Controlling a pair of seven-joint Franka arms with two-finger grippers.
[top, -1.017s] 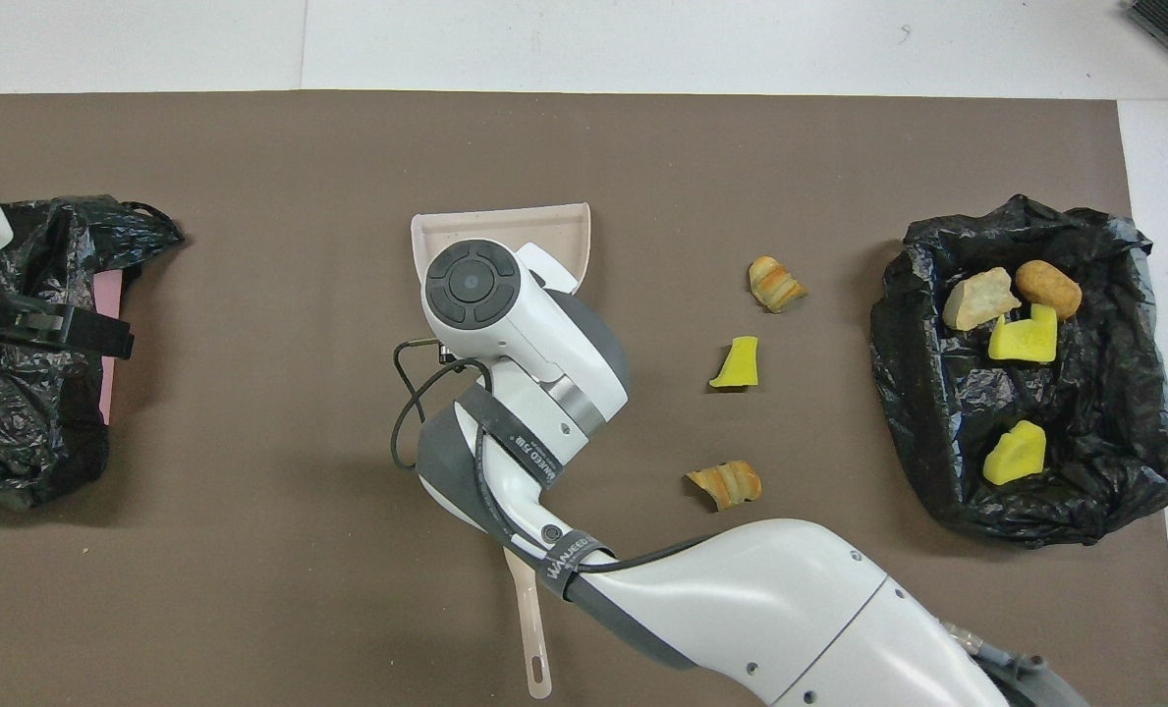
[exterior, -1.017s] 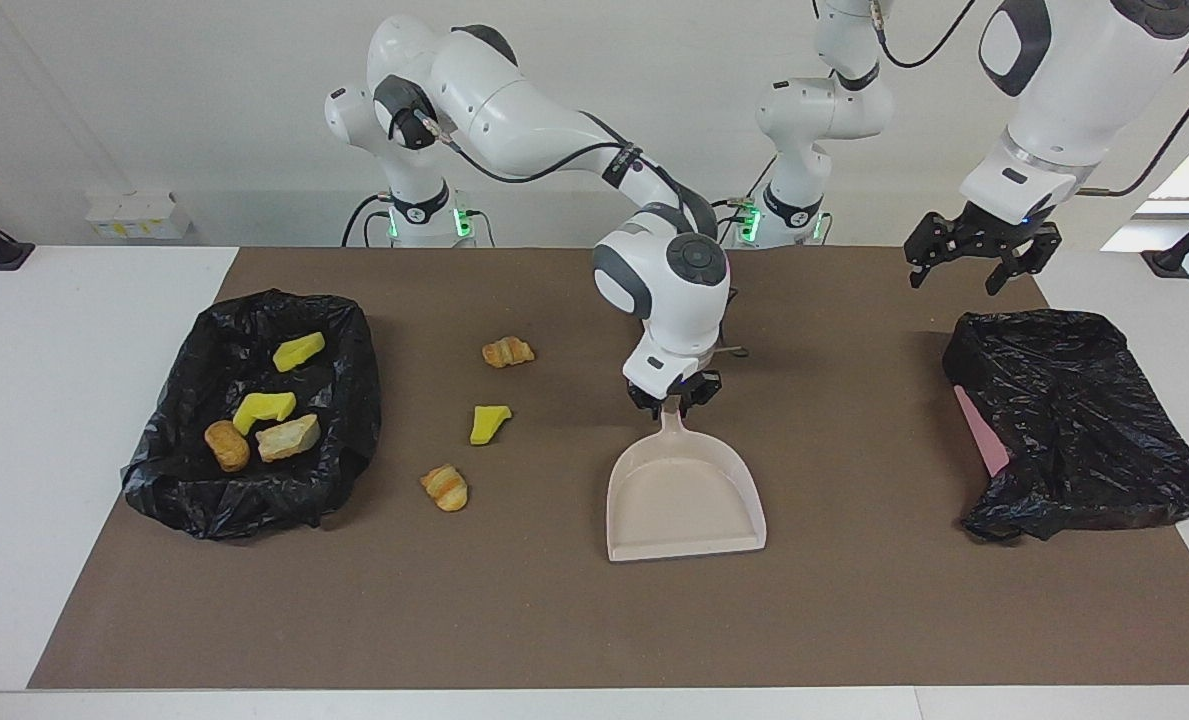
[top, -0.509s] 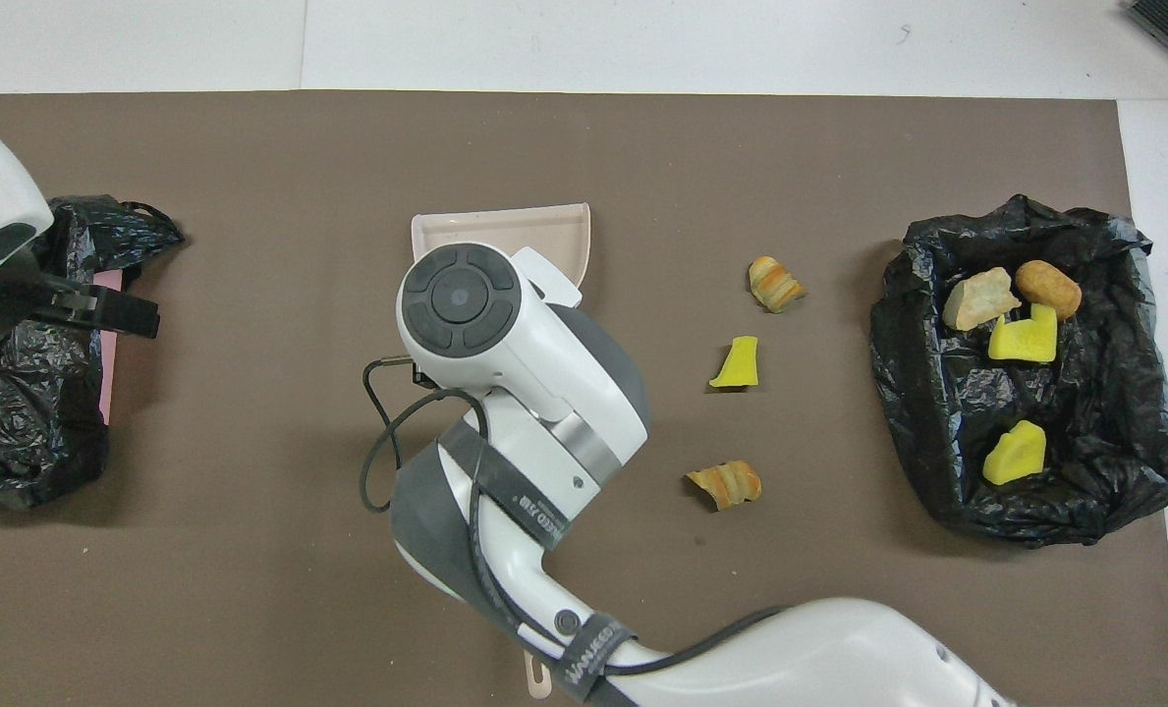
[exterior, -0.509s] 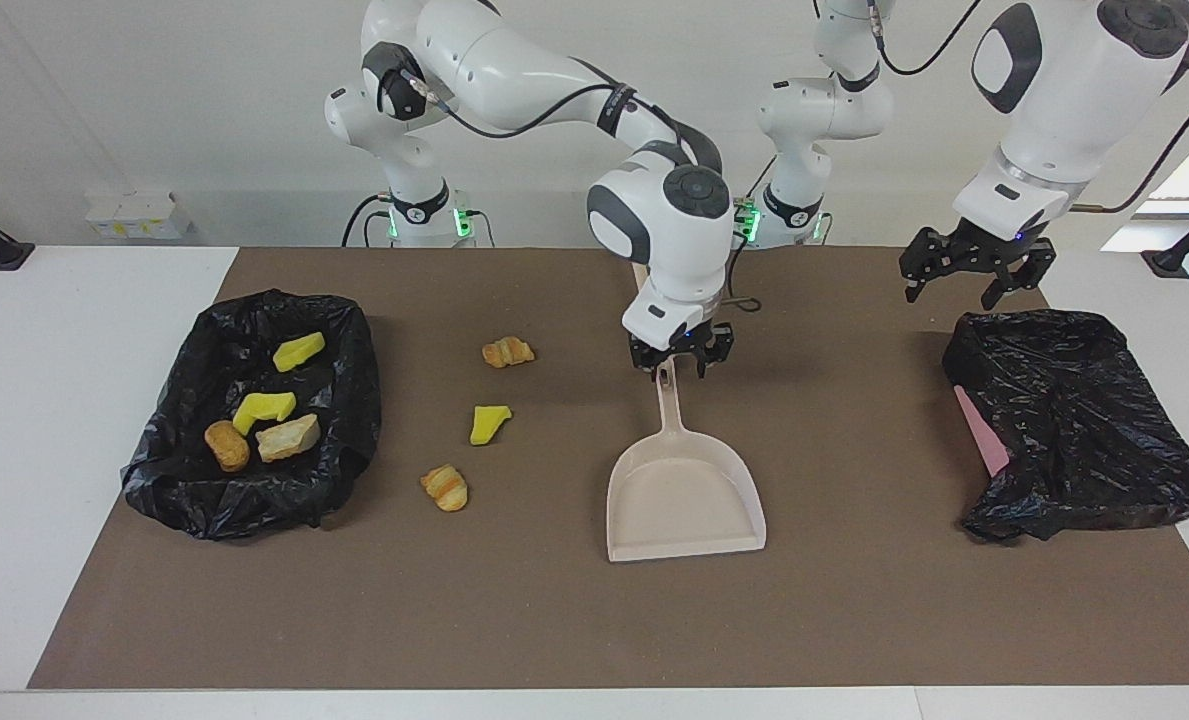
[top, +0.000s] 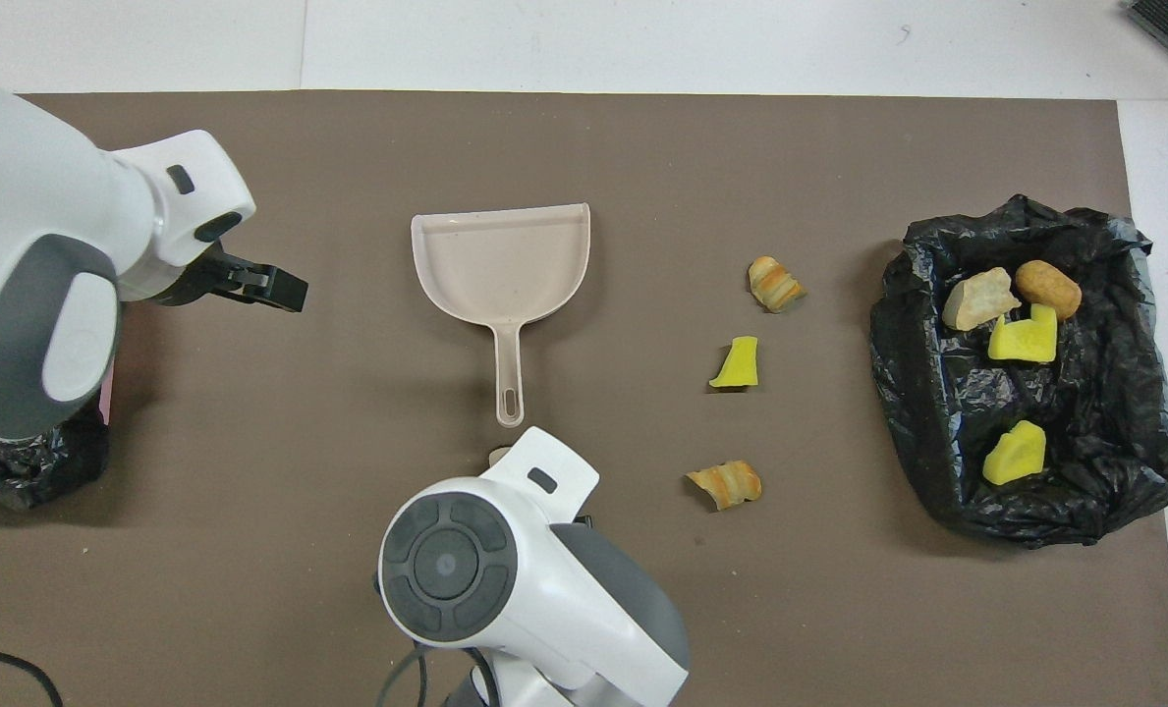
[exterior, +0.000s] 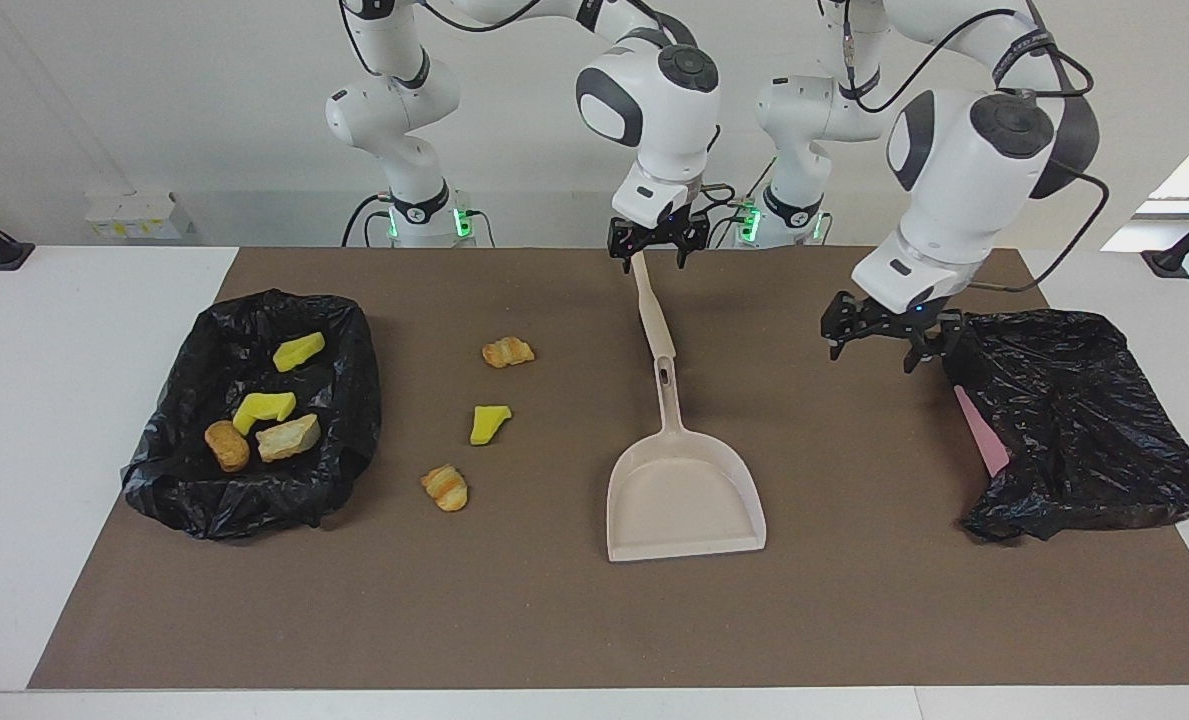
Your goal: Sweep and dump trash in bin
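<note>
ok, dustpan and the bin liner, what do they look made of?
Dustpan: likely rigid moulded plastic, beige, matte; one-piece pan and handle with a hang slot. Bin liner: thin black plastic film, glossy, crinkled and folded over the rim.

From overhead, the right arm's white wrist housing (top: 505,579) hides its own gripper and the end of a second beige handle (top: 498,456) peeping out beside it. The left arm's white forearm (top: 43,285) covers most of the crumpled black plastic bag (top: 24,457) and all but a sliver of the pink flat object (top: 108,388) under it.
</note>
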